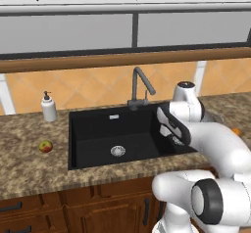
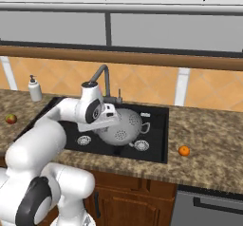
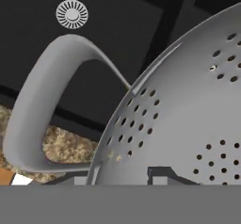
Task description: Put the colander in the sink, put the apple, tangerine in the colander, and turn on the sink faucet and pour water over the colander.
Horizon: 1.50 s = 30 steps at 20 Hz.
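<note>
The grey perforated colander [image 2: 124, 129] hangs tipped on its side over the black sink [image 2: 159, 125], just right of the faucet [image 2: 105, 80]. My gripper [image 2: 113, 121] is shut on its rim. In the hand view the colander wall [image 3: 188, 110] is close up, with one loop handle [image 3: 40, 110] sticking out over the basin and a silver drain [image 3: 72, 13] beyond. The apple [image 1: 45, 146] lies on the counter left of the sink [image 1: 93, 129]. The tangerine [image 2: 184, 150] lies on the counter to the right. No water runs from the faucet [image 1: 139, 87].
A white soap pump bottle [image 1: 48, 107] stands at the sink's back left corner. The granite counter [image 2: 209, 139] stretches out on both sides. A tiled wall and a wooden ledge run behind the sink. My own arm covers the sink's right part in the left base view.
</note>
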Tool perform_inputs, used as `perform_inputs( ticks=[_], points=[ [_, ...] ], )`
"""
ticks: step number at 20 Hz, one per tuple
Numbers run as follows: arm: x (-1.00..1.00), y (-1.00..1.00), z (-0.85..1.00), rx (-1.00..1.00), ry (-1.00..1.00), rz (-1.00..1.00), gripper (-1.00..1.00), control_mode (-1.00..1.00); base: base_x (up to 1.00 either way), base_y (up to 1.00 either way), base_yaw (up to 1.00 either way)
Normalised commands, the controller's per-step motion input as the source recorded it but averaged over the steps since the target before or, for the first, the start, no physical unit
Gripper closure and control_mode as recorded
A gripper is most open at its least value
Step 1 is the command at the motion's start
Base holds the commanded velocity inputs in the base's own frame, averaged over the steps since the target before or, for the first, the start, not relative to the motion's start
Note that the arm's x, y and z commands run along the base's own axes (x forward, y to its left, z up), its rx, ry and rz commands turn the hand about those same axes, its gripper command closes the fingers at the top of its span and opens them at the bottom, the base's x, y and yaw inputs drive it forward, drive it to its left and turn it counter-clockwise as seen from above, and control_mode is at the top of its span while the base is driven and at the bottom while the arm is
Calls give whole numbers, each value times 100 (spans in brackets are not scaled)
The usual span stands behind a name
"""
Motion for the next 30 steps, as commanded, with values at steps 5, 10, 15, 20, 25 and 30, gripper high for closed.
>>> perform_inputs(
  ticks=[5, 10, 15, 20, 25, 30],
  points=[
    [-7, 86, 30, 0, 17, 6, 100, -100, 0, 0, 0],
    [-18, 90, 2, 0, 5, 2, 100, -100, 0, 0, 0],
    [0, 80, 0, -4, -13, 0, 100, -100, 0, 0, 0],
    [4, 93, 0, -11, -16, 1, 100, -100, 0, 0, 0],
    [26, 72, 0, -7, 0, 0, 100, -100, 0, 0, 0],
    [52, 21, 0, -2, 8, 0, 100, -100, 0, 0, 0]
  ],
)
